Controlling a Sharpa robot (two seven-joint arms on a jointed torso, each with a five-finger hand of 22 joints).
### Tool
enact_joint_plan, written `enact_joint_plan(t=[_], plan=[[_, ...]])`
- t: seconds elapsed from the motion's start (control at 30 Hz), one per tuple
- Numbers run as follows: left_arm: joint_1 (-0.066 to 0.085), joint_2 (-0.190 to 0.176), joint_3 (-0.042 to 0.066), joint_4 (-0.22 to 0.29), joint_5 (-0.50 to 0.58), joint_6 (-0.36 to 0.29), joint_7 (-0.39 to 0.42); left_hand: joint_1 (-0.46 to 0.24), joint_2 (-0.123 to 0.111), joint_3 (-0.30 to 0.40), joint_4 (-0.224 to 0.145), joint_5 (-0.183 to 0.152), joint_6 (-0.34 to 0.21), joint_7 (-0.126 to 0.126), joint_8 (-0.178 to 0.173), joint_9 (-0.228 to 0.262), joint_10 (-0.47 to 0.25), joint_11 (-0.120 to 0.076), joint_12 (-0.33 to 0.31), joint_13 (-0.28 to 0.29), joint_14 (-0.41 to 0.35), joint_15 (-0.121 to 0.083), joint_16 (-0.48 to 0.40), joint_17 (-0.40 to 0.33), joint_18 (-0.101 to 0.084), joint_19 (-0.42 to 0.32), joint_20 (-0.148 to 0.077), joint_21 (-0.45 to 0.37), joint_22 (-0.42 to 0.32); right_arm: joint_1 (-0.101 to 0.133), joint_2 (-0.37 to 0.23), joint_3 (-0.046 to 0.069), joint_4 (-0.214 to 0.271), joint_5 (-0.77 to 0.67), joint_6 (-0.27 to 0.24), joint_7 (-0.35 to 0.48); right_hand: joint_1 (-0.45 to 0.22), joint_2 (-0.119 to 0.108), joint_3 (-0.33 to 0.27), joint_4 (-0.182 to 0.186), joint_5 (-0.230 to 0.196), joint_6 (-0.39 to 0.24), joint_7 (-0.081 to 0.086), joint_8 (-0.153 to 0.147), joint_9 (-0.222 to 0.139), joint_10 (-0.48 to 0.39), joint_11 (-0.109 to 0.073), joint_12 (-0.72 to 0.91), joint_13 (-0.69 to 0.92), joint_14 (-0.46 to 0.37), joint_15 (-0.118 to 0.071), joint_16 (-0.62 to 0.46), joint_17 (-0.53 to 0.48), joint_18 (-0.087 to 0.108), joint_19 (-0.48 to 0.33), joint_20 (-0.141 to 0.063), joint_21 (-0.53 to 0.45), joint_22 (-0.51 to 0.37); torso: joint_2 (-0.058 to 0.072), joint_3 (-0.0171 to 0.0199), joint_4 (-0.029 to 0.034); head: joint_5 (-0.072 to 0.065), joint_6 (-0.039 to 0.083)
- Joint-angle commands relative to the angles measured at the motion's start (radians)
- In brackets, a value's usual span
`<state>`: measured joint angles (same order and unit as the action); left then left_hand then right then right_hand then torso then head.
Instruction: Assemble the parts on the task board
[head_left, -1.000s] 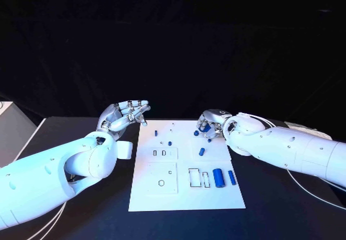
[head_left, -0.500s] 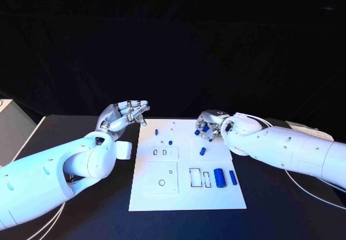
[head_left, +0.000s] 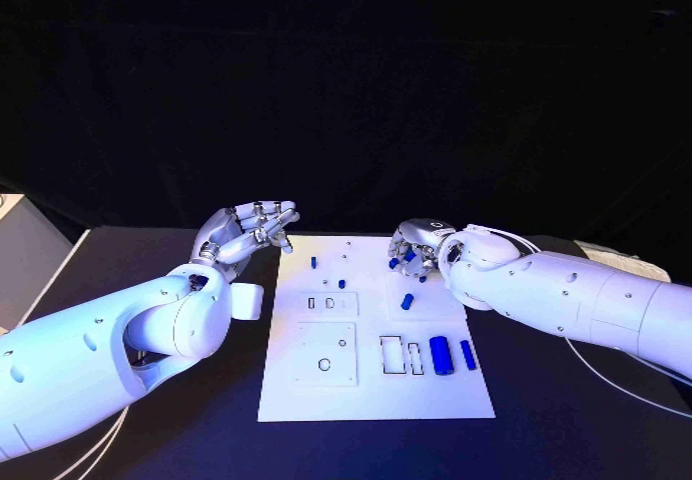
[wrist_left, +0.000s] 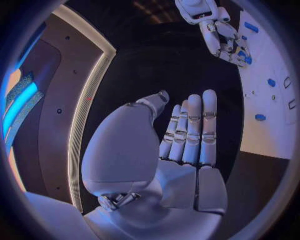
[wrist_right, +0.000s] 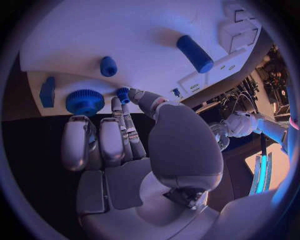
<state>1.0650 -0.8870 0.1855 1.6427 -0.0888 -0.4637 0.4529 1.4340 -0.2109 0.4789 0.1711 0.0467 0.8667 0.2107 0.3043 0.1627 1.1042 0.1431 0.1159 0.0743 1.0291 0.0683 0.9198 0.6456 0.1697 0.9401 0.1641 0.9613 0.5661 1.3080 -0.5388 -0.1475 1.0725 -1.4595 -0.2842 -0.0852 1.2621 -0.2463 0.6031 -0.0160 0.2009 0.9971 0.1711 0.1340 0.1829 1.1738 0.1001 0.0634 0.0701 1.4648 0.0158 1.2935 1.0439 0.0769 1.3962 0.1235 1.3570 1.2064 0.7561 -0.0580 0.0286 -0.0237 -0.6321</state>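
Your left hand (head_left: 248, 228) hovers palm-up, fingers apart and holding nothing, beside the white rectangular task board (head_left: 372, 390). Your right hand (head_left: 415, 246) sits over the board's far right corner, fingertips pinching a small blue peg (wrist_right: 122, 93) beside a blue toothed gear (wrist_right: 84, 101)

The right hand (head_left: 418, 246) is covering parts at the task board's (head_left: 375, 395) far right corner. Whether its fingers (wrist_right: 123, 125) are gripping the small blue peg (wrist_right: 122, 93) is too unclear to call.
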Motion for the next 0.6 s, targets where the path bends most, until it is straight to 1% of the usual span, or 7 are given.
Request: enact_joint_plan(t=[0.03,0.07,0.17,0.3,0.47,0.53,0.6], plan=[[0.001,0.000,0.001,0.005,-0.006,0.018,0.003,-0.009,-0.003,0.006,-0.002,0.003,-0.004,0.001,-0.005,-0.001,-0.004,0.000,-0.004,-0.001,-0.007,0.000,0.006,-0.001,0.012,-0.007,-0.003,0.004,0.001,0.000,0.003,0.000,-0.003,-0.011,0.000,-0.005,0.005,0.007,0.000,0.007,0.007,0.001,-0.002,0.006,0.001,0.009,-0.001,0.006,0.001,0.023,-0.003,0.004,0.000,-0.001,0.002,-0.008,-0.004,0.001,0.003,-0.0012,0.0001,0.001,0.001],[0.001,0.000,0.001,0.006,-0.006,0.018,0.002,-0.009,-0.003,0.006,-0.002,0.003,-0.004,0.001,-0.005,-0.001,-0.004,0.000,-0.004,-0.001,-0.007,0.000,0.006,-0.001,0.012,-0.007,-0.003,0.004,0.001,0.000,0.004,0.000,-0.004,-0.011,-0.001,-0.006,0.005,0.008,0.001,0.008,0.006,0.003,-0.002,0.007,0.002,0.011,-0.001,0.006,0.001,0.022,-0.003,0.005,0.000,-0.001,0.003,-0.008,-0.003,0.003,0.005,-0.0021,0.0006,0.000,0.002],[0.001,-0.001,0.002,0.007,-0.006,0.018,0.002,-0.009,-0.002,0.006,-0.003,0.003,-0.004,0.001,-0.005,-0.001,-0.005,0.000,-0.004,-0.001,-0.007,0.001,0.007,-0.001,0.012,-0.008,-0.003,0.004,0.001,0.000,0.007,0.000,-0.007,-0.011,-0.005,-0.008,0.005,0.011,0.002,0.013,0.004,0.017,-0.002,0.017,0.009,0.024,-0.003,0.006,0.003,0.021,-0.005,0.009,-0.003,-0.002,0.005,-0.009,-0.004,0.004,0.007,-0.0031,0.0011,0.000,0.002],[0.001,-0.001,0.002,0.009,-0.006,0.017,0.000,-0.009,-0.002,0.006,-0.003,0.003,-0.004,0.001,-0.005,-0.001,-0.005,0.000,-0.004,-0.001,-0.007,0.001,0.007,-0.001,0.012,-0.008,-0.003,0.004,0.001,0.000,0.012,0.000,-0.011,-0.013,-0.007,-0.011,0.005,0.012,0.001,0.018,-0.001,0.032,-0.003,0.027,0.017,0.036,-0.005,0.007,0.005,0.020,-0.007,0.013,-0.005,-0.002,0.007,-0.011,-0.004,0.006,0.009,-0.0028,0.0000,0.001,0.003],[0.001,-0.002,0.002,0.010,-0.006,0.017,-0.001,-0.009,-0.002,0.006,-0.003,0.003,-0.004,0.001,-0.005,-0.001,-0.005,0.000,-0.004,-0.001,-0.007,0.001,0.007,-0.001,0.012,-0.008,-0.003,0.004,0.001,0.000,0.015,0.000,-0.012,-0.017,-0.014,-0.013,0.012,0.019,0.004,0.021,-0.002,0.057,-0.014,0.045,0.033,0.060,-0.015,0.009,0.009,0.019,-0.013,0.019,-0.008,-0.003,0.010,-0.016,-0.003,0.012,0.010,-0.0035,-0.0008,0.003,0.003],[0.001,-0.003,0.002,0.011,-0.006,0.016,-0.002,-0.009,-0.002,0.006,-0.003,0.003,-0.004,0.001,-0.005,-0.001,-0.005,0.000,-0.004,-0.001,-0.007,0.001,0.007,-0.001,0.012,-0.008,-0.003,0.004,0.001,0.000,0.014,0.000,-0.011,-0.018,-0.021,-0.014,0.021,0.027,0.007,0.019,-0.003,0.069,-0.020,0.054,0.041,0.076,-0.021,0.012,0.013,0.019,-0.018,0.021,-0.008,-0.004,0.013,-0.020,0.000,0.017,0.011,-0.0035,-0.0014,0.004,0.003],[0.001,-0.003,0.003,0.011,-0.006,0.016,-0.003,-0.009,0.000,0.007,-0.003,0.003,-0.005,0.001,-0.005,-0.001,-0.005,0.000,-0.004,-0.001,-0.007,0.001,0.008,-0.001,0.012,-0.008,-0.002,0.005,0.002,0.000,0.013,0.000,-0.009,-0.019,-0.034,-0.015,0.033,0.044,0.014,0.018,-0.012,0.082,-0.028,0.066,0.053,0.094,-0.028,0.014,0.018,0.018,-0.025,0.023,-0.012,-0.004,0.015,-0.026,0.001,0.020,0.011,-0.0037,-0.0016,0.004,0.003]])
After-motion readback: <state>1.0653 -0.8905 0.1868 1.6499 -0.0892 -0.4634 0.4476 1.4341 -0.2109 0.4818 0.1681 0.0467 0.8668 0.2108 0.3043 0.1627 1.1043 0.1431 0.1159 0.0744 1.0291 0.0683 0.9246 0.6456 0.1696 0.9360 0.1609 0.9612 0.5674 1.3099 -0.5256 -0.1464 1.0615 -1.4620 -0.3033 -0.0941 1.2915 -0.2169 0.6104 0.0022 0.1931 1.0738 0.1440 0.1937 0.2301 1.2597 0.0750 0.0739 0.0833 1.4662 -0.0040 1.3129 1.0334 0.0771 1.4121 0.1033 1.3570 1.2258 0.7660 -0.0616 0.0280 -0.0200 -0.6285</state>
